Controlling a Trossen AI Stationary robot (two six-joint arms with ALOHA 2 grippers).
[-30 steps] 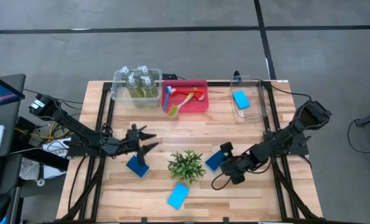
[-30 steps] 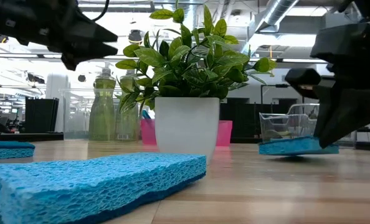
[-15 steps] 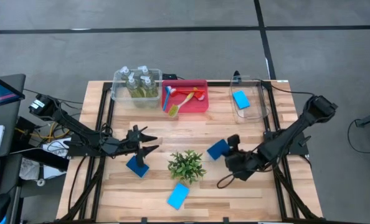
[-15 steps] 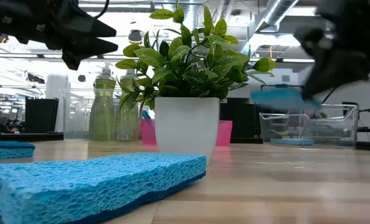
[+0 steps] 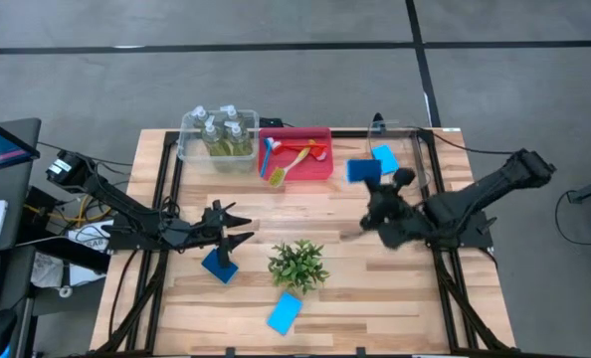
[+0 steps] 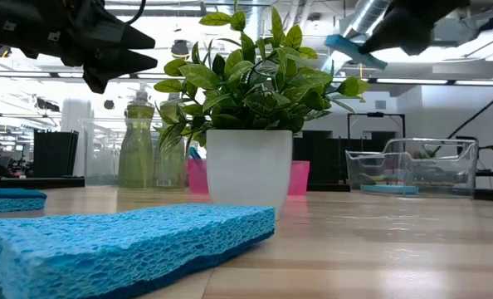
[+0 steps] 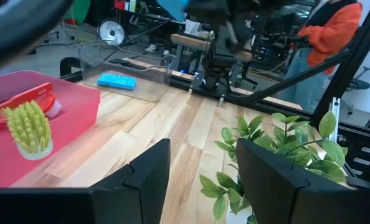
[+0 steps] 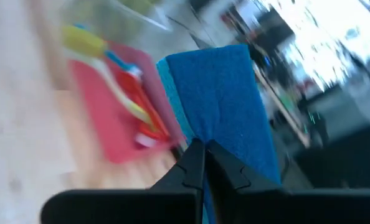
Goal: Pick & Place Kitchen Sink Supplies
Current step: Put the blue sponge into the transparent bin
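My right gripper is high above the table's far right part, shut on a blue sponge, which also shows in the low view. It hangs close to the clear bin, where a light-blue sponge lies. My left gripper stands open and level at the left, holding nothing, above a dark-blue sponge flat on the table. Another light-blue sponge lies near the front edge. My right gripper pinches the blue sponge between its two fingers at one end, across its flat faces. The rest of the sponge sticks out past the fingertips. The sponge is lifted clear of the table, tilted.
A potted green plant stands mid-table. A red bin at the far edge holds brushes. To its left, a clear bin holds bottles of yellow-green liquid. A person in orange stands beyond the table.
My right gripper has risen and gone toward the table's far edge, turning as it went. It stayed shut on the blue sponge, which was on the table right of the plant and now hangs clear, next to the clear bin.
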